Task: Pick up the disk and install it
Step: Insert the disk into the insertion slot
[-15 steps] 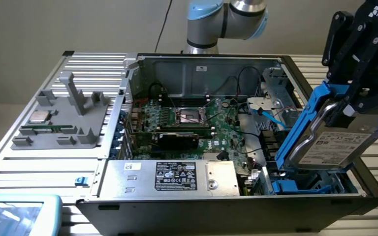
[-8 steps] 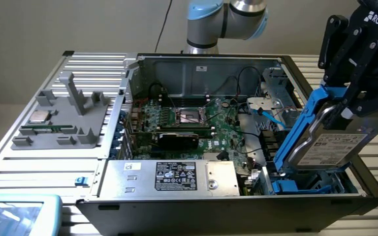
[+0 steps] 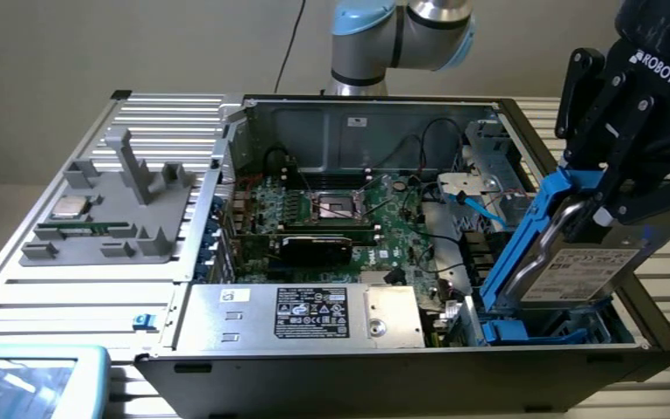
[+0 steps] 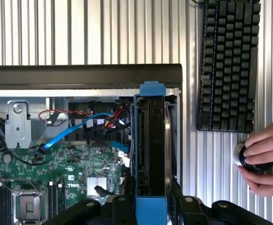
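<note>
clenched on the disk [image 3: 589,269] with the gripper's [image 3: 612,209] fingers [image 3: 661,188]. flat, silver-grey, white printed label on 1 face, clipped in a bright blue plastic frame. held tilted, lower end down at the drive bay [image 3: 568,325] on the exterior view's right of the open computer case [image 3: 428,371]. edge-on in the wrist view.
</note>
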{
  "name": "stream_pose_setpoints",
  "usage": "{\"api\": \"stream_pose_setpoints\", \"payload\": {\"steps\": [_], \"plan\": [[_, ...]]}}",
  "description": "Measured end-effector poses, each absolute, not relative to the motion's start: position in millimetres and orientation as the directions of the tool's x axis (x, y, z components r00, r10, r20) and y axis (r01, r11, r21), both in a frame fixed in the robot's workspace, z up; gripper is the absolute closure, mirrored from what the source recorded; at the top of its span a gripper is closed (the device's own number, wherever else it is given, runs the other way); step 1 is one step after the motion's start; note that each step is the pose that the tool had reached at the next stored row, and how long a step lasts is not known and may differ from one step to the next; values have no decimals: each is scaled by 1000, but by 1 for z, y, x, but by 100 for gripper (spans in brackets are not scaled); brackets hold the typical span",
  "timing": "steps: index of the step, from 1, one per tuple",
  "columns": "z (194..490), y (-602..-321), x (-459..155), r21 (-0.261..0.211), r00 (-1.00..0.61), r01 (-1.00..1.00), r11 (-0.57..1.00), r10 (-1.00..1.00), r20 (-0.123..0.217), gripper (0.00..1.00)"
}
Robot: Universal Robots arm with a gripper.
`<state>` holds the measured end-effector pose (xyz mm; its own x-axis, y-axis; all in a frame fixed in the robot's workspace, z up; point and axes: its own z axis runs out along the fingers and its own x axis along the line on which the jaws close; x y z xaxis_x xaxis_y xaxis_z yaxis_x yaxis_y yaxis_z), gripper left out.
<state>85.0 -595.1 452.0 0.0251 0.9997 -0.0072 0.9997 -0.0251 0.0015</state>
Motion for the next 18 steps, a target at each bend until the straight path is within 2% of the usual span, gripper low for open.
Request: {"api": "stream_pose_setpoints", "payload": {"steps": [18], "plan": [[445,-593,84,1,41,999,-41,999,-10,63]]}}
